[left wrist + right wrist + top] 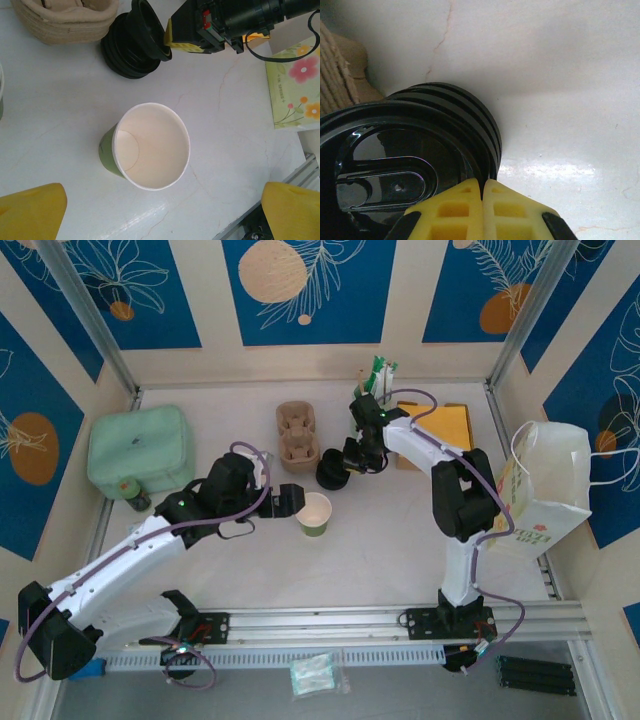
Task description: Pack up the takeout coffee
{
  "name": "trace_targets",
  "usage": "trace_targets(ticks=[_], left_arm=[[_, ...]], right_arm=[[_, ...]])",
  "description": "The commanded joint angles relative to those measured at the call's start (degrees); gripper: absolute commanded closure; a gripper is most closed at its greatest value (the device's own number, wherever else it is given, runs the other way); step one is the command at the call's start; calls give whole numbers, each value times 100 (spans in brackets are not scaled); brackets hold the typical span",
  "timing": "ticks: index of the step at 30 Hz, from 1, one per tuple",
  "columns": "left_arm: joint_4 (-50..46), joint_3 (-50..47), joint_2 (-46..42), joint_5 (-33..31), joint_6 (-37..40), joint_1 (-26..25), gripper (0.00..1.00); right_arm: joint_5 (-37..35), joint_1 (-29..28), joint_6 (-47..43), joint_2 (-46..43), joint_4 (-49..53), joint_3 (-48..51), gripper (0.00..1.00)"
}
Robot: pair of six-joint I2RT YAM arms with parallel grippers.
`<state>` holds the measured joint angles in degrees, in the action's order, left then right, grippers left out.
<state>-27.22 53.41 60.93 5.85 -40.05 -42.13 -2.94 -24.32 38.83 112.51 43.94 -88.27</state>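
The right gripper (pixel 482 187) is fully closed, its pads (pixel 455 210) pinching the rim of the top black lid (pixel 395 180), evidently to peel it off the lid stack (pixel 125 57). The left gripper (pixel 160 212) stands wide and holds nothing. The takeout coffee (pixel 152 145), lidless, sits upright just ahead of its jaws, untouched, presumably awaiting capping. The left wrist view shows the lid tilted clear of the stack, while the right wrist view shows the pinch itself.

A lidless green cup (pixel 150 147) stands on the table (pixel 60 115), ahead of the left gripper (pixel 161 215), jaws wide. Stacked black lids (pixel 131 47) lie beyond.
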Motion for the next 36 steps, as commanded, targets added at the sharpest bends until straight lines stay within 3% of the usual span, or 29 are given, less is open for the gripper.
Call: trace_targets(ticks=[1, 12, 22, 28, 36], left_arm=[[87, 188, -54, -57, 24, -70, 1], [529, 138, -210, 93, -444, -76, 1], [3311, -628, -696, -112, -2918, -72, 0], [4425, -725, -493, -69, -3830, -72, 1], [5071, -803, -224, 12, -4274, -83, 0]], right_arm=[[147, -3, 2, -531, 72, 39, 100], [882, 34, 397, -1983, -496, 904, 100], [2969, 154, 1416, -3705, -2426, 2201, 100], [3753, 131, 2039, -4021, -3527, 2714, 100], [3941, -53, 2423, -3918, -4205, 2894, 100]])
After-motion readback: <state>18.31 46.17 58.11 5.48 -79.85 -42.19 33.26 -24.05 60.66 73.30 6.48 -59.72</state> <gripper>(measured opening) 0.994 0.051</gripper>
